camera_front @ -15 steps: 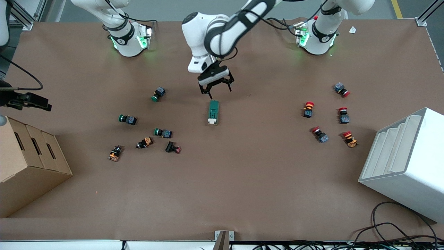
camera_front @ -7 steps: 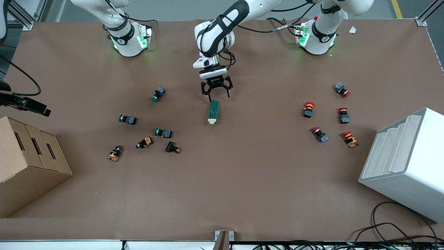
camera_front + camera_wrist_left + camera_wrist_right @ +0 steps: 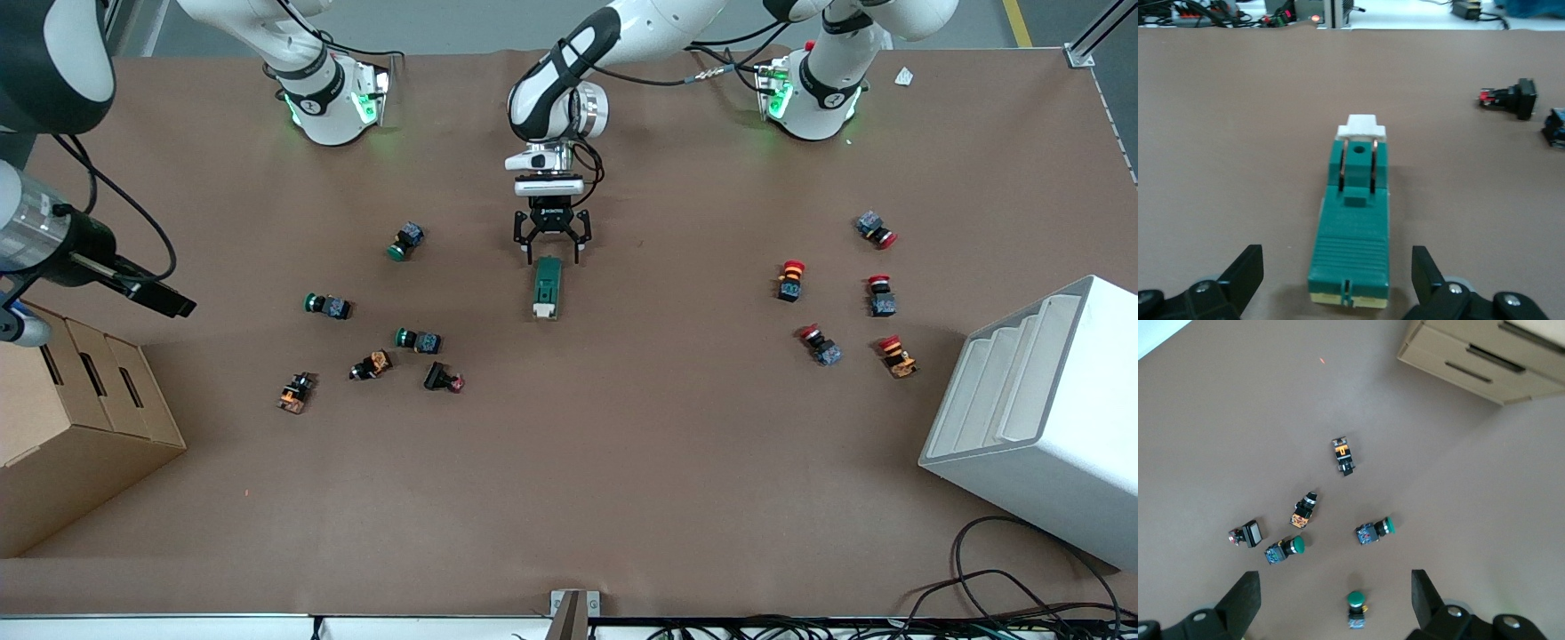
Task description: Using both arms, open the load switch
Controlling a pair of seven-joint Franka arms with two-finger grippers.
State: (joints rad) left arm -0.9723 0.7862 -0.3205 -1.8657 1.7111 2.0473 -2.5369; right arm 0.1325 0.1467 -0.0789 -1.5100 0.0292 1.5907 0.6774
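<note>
Tabletop [image 3: 622, 480]: brown sheet; white stepped bin [image 3: 1036, 418] near the front camera at the left arm's end, cardboard box [image 3: 71, 418] at the right arm's end.
Orange and black push-buttons [image 3: 369, 366]: small cluster nearer the front camera than the load switch, toward the right arm's end; green-capped ones [image 3: 418, 339] among them and one [image 3: 404, 241] farther off.
Red push-buttons [image 3: 880, 293]: loose group toward the left arm's end, well apart from the switch.
Load switch [image 3: 547, 287]: mid-table, lying flat, lengthwise toward the front camera; white toggle piece [image 3: 1361, 127] at the near end, dark green body toward the robots' bases.
Left gripper [image 3: 551, 252]: low over the switch's farther end, fingers [image 3: 1245, 273] spread wide, one on each side of the block, not touching it in the left wrist view.
Right gripper [image 3: 1335, 603]: high above the push-button cluster at the right arm's end, fingers spread, holding nothing; this arm is moving.
</note>
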